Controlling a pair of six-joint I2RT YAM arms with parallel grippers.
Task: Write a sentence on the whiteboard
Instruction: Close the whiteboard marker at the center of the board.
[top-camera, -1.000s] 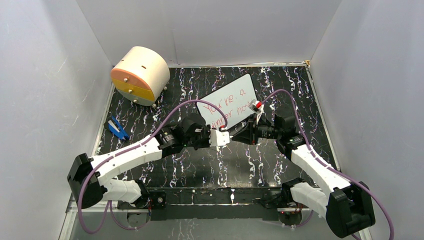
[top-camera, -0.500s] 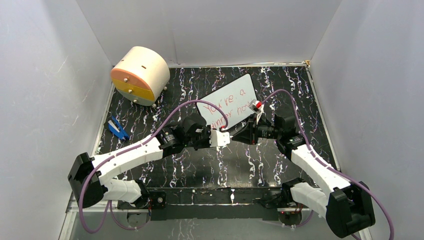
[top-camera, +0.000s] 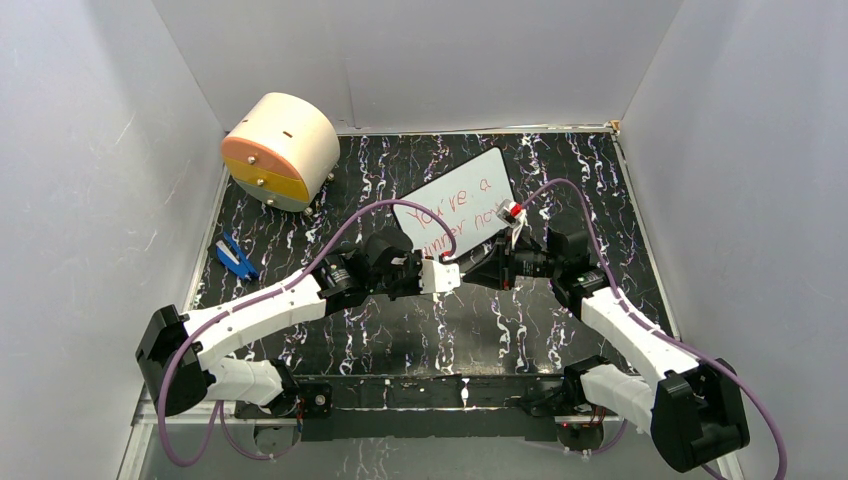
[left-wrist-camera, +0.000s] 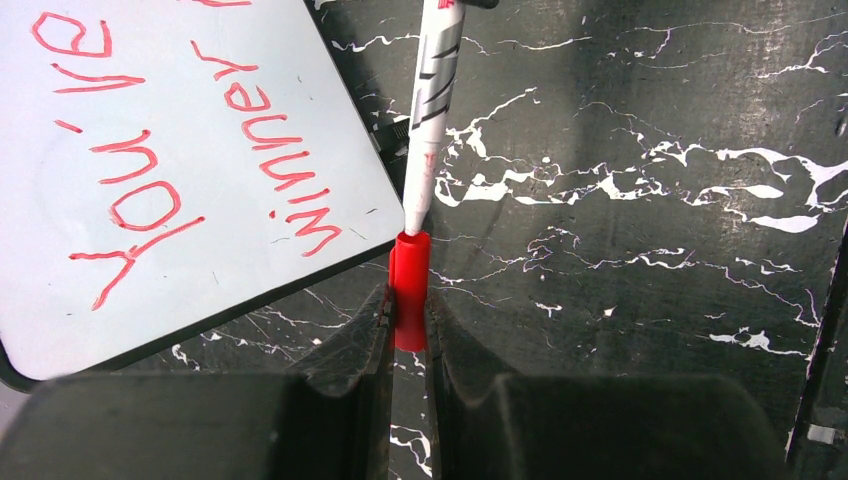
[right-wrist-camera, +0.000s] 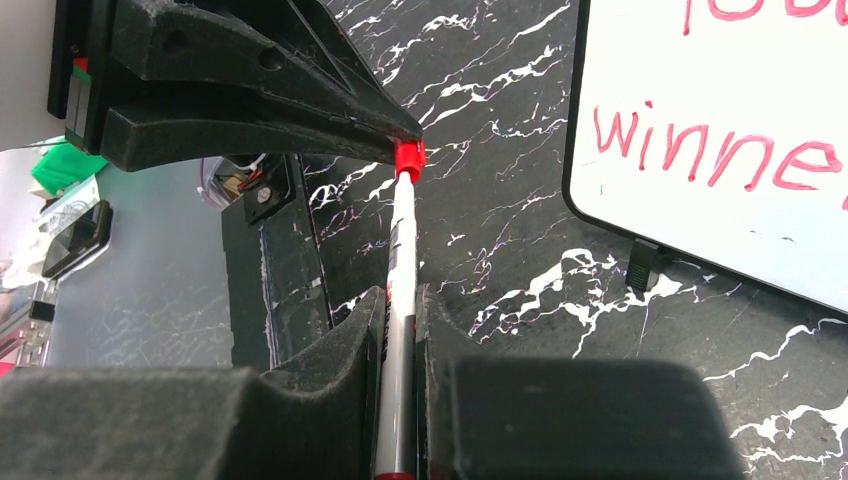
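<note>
The whiteboard (top-camera: 470, 195) lies tilted at the middle back of the table, with the sentence (top-camera: 452, 210) on it in red. The left wrist view shows the whiteboard (left-wrist-camera: 60, 320) and its sentence (left-wrist-camera: 130, 190) at upper left. My left gripper (left-wrist-camera: 408, 300) is shut on a red cap (left-wrist-camera: 411, 260). My right gripper (right-wrist-camera: 400, 310) is shut on a white marker (right-wrist-camera: 401, 250), whose tip sits in the mouth of that cap (right-wrist-camera: 408, 157). In the top view, the left gripper (top-camera: 447, 264) and right gripper (top-camera: 478, 268) meet just in front of the board's near edge.
A beige drum (top-camera: 285, 145) with an orange and yellow face stands at the back left. A small blue clip (top-camera: 235, 257) lies by the left wall. White walls enclose the black marbled table (top-camera: 600, 190). Purple cables arch over both arms. A black foot (right-wrist-camera: 640, 265) sticks out under the board's edge.
The right arm has stayed in place. Both grips are unchanged.
</note>
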